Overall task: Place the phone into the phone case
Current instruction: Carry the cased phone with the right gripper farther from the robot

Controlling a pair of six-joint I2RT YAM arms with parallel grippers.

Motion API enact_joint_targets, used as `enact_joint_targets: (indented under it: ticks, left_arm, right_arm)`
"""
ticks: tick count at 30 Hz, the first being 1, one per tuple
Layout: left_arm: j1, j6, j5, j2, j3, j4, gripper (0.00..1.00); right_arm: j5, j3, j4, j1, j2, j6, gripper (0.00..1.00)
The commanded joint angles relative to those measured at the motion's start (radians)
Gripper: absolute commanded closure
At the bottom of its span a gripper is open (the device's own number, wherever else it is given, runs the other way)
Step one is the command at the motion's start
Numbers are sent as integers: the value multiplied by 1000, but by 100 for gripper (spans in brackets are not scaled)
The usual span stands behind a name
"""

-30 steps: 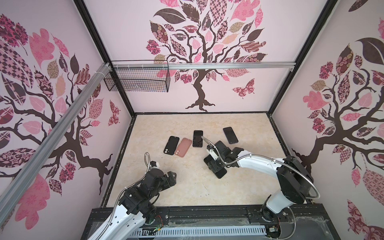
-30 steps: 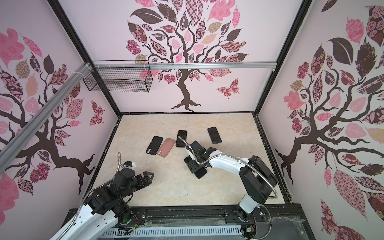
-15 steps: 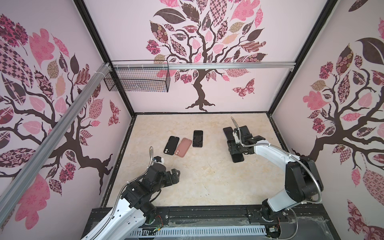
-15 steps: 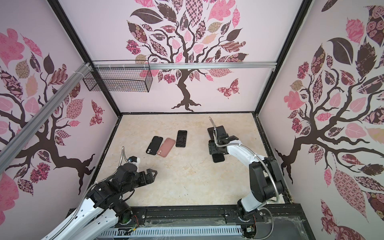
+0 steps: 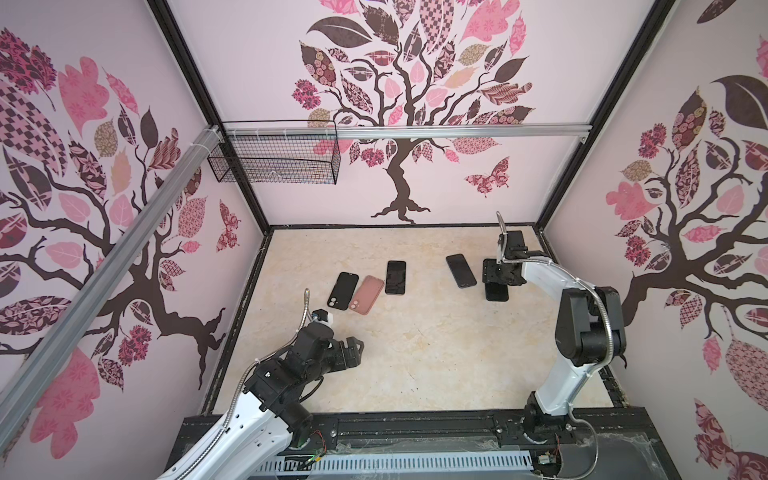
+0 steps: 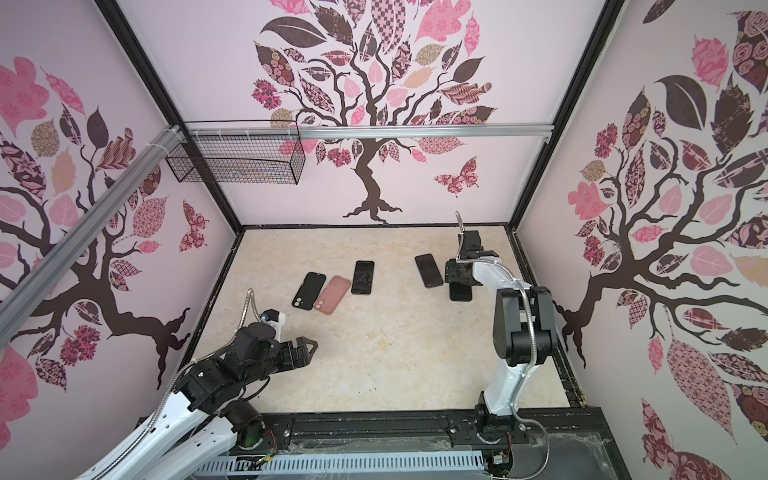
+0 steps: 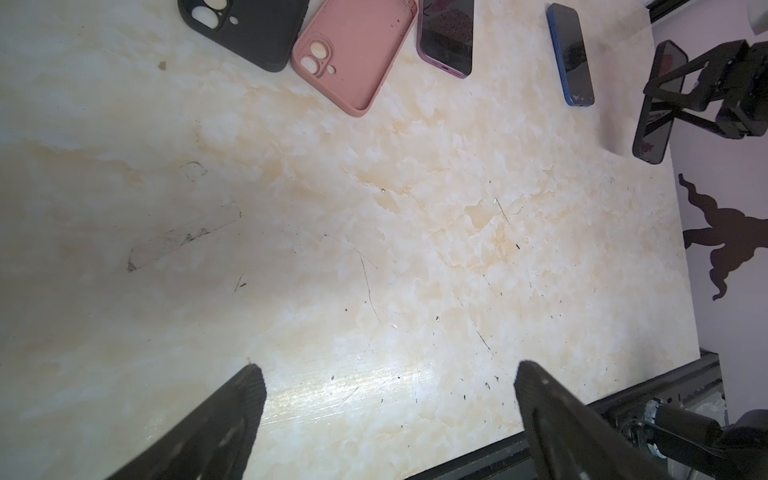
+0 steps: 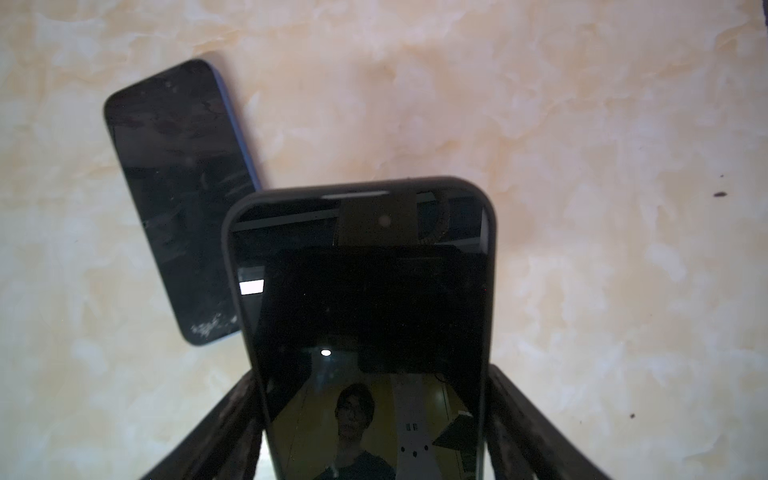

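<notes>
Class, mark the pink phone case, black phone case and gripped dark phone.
Pink phone case (image 5: 366,294): a top view, middle.
Black phone case (image 5: 343,291): a top view, middle.
Gripped dark phone (image 8: 363,307): right wrist view, screen.

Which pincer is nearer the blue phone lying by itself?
Right. The right pincer, shut on a black phone, is right beside the blue phone; the left pincer hovers open, far off beyond the pink case.

Robot lab cell: decal-covered walls (image 5: 457,199), marble-look tabletop (image 5: 436,353), aluminium rail (image 5: 457,132).

Tree-decal walls (image 5: 257,83), marble floor (image 5: 415,353) (scuffed), wire basket (image 5: 274,162).
</notes>
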Motion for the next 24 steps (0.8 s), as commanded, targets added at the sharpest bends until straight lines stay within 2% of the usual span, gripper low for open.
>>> enact_joint_targets:
  ticks: [1,13,20,24]
  left_arm:
    - [5,18,0,0,58,-9,3]
    - [4,15,-21,7,79,-35,3]
    - [5,4,-37,17,89,-54,3]
    - [5,-4,-51,18,88,-59,3]
  right_arm:
    - [-3,66,26,-39,60,-8,66]
    - [8,153,28,-65,201,11,65]
    - [-2,178,16,-66,252,5,61]
    - [-20,174,13,-66,268,1,56]
